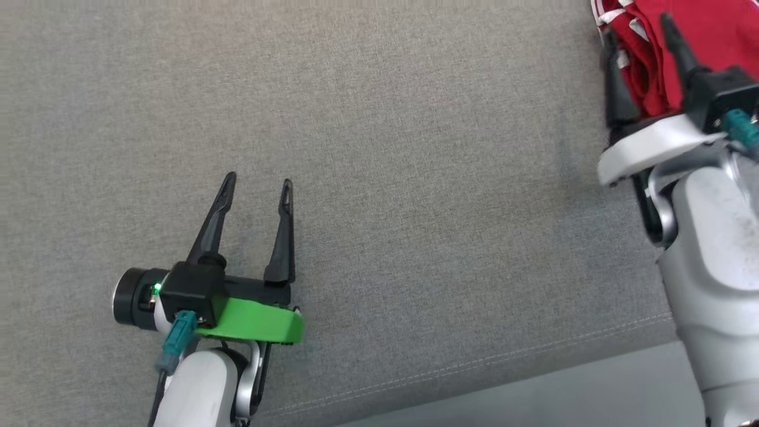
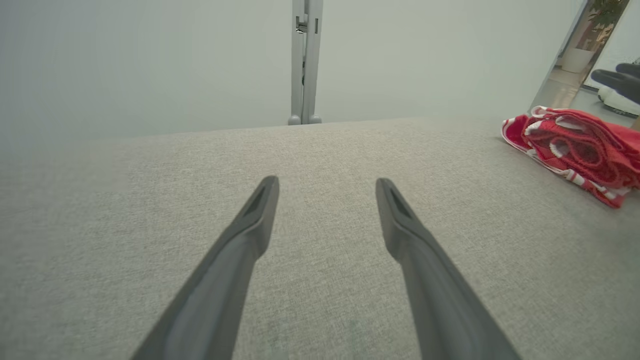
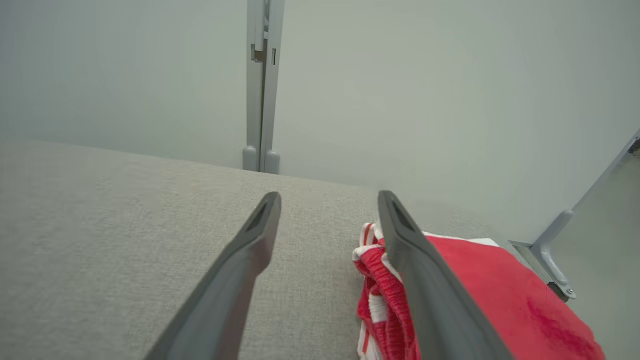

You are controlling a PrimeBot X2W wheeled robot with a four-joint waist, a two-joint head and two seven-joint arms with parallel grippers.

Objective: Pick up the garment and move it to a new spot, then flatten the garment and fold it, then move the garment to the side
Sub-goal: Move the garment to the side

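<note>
- Left gripper point(image 1: 258, 178): fingers apart, empty, over the grey fabric surface point(image 1: 415, 148), well apart from the garment point(image 1: 723, 35).
- Right gripper point(image 1: 637, 26): fingers apart, directly over the garment's edge, nothing clamped.
- Garment: red with white trim, folded on the surface.

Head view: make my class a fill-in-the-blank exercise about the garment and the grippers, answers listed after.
1. The garment is ____ with white trim.
2. It lies on a ____ fabric surface.
3. The left gripper has its jaws ____.
4. The gripper closest to the garment is the ____ one.
Missing words: red, grey, open, right.
</note>
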